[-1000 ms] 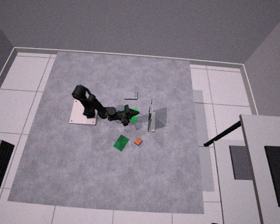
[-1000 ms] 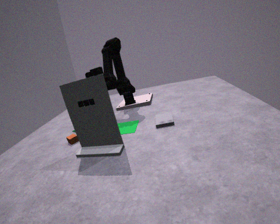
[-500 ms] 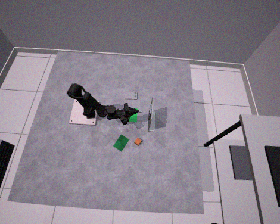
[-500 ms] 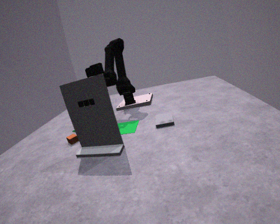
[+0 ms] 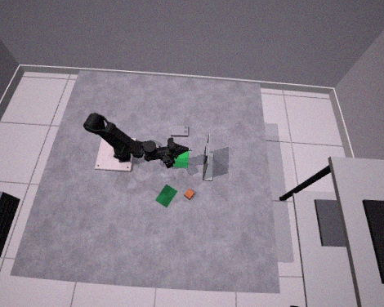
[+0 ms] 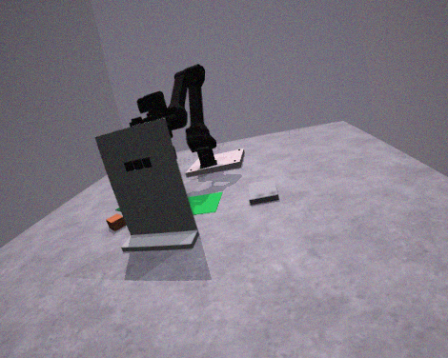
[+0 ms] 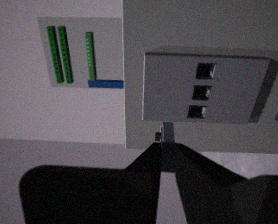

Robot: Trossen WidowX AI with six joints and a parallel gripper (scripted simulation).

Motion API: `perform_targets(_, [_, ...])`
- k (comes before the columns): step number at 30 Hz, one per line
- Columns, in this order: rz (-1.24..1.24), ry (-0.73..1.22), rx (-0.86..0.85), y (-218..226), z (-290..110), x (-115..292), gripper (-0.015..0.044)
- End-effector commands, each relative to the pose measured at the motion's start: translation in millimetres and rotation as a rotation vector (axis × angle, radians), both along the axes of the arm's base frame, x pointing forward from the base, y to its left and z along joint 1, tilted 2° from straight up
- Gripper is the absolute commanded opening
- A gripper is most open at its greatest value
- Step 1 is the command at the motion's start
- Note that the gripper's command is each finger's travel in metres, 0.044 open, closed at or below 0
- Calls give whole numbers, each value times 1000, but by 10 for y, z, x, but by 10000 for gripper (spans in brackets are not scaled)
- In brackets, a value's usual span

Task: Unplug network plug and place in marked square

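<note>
One arm (image 5: pixel 118 138) reaching out from its base toward the panel (image 7: pixel 200 90), elbow raised, gripper (image 7: pixel 166 142) clamping the plug (image 7: pixel 167 132) just clear of the three sockets (image 7: pixel 201 92), hovering above the green square (image 6: pixel 205 203).

The plug (image 7: pixel 168 132) is a small grey block with a little nub on its left side, pinched at the tips of the gripper (image 7: pixel 166 143) and out of the socket, held in the air short of the panel (image 7: pixel 200 75). The panel is a grey upright slab on a pale foot, leaning slightly, with three dark sockets (image 7: pixel 201 92) in a row on a raised plate. The marked square (image 6: pixel 204 203) is a bright green patch on the table between the arm's base and the panel.
</note>
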State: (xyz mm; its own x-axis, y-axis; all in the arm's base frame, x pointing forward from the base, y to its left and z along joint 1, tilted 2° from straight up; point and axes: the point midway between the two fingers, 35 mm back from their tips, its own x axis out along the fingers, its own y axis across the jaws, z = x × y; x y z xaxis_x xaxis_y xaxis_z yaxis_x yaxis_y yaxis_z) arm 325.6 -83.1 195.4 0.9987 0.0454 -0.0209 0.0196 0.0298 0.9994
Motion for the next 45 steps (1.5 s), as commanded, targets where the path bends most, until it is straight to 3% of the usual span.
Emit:
perform_targets(1, [-5, -4, -1, 16, 99, -30, 0])
perform_targets(10, [-11, 31, 15, 47, 102, -32, 0])
perform_targets(28, [-73, 398, 116, 223, -460, 97, 0])
perform_targets(45, [-134, 767, 91, 450, -916, -90, 0])
